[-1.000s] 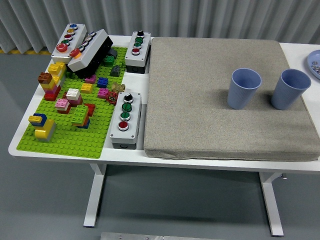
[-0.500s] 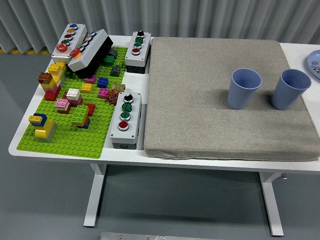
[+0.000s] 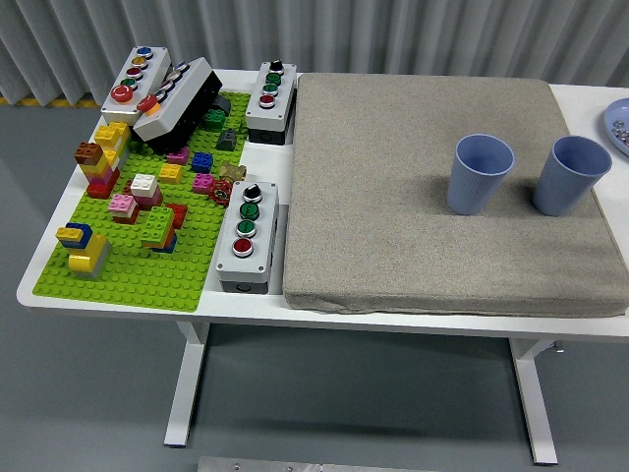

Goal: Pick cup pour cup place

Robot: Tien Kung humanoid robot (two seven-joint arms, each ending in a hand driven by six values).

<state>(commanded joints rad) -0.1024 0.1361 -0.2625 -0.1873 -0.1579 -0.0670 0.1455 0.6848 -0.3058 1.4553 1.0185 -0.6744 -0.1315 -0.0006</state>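
Two blue cups (image 3: 480, 174) (image 3: 571, 175), four button boxes (image 3: 246, 236) (image 3: 270, 102) (image 3: 133, 79) (image 3: 175, 98), one green baseplate (image 3: 138, 280), one grey mat (image 3: 432, 246).

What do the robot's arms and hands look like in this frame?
Neither arm nor hand is in view, so nothing of their look can be told. The picture shows the white table, a grey mat with two blue cups, button boxes, toy bricks and a blue dish.
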